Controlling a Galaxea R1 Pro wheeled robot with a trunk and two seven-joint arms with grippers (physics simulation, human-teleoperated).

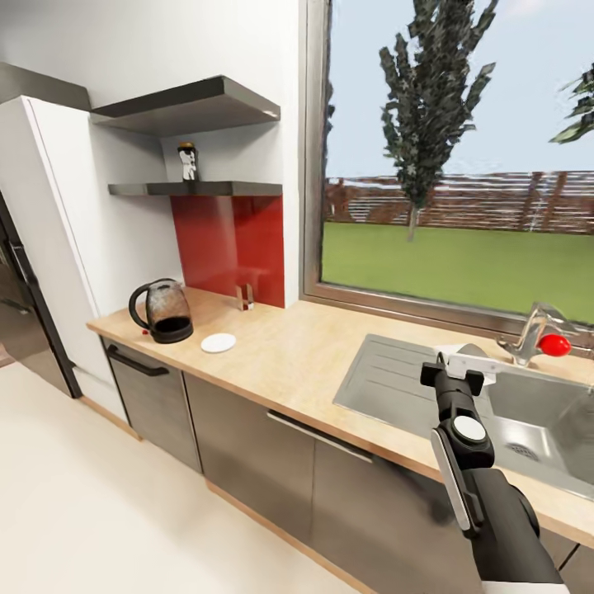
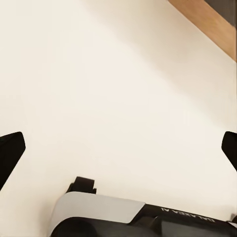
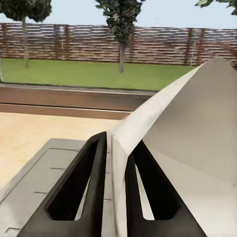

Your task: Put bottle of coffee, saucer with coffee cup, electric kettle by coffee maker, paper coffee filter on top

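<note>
One white folded paper coffee filter is pinched in the right hand at lower right. No coffee maker is in view to receive it. Left hand hangs released.

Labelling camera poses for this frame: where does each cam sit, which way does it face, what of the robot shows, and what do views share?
Head: high on the robot, looking down over the countertop, electric kettle, saucer and sink; right arm shows.
Left wrist: on the left arm, facing pale floor; left gripper fingertips spread at the picture's edges.
Right wrist: behind the right gripper, facing the window; fingers pinch the paper coffee filter.
Shared: head and right wrist both show filter, sink, garden.
</note>
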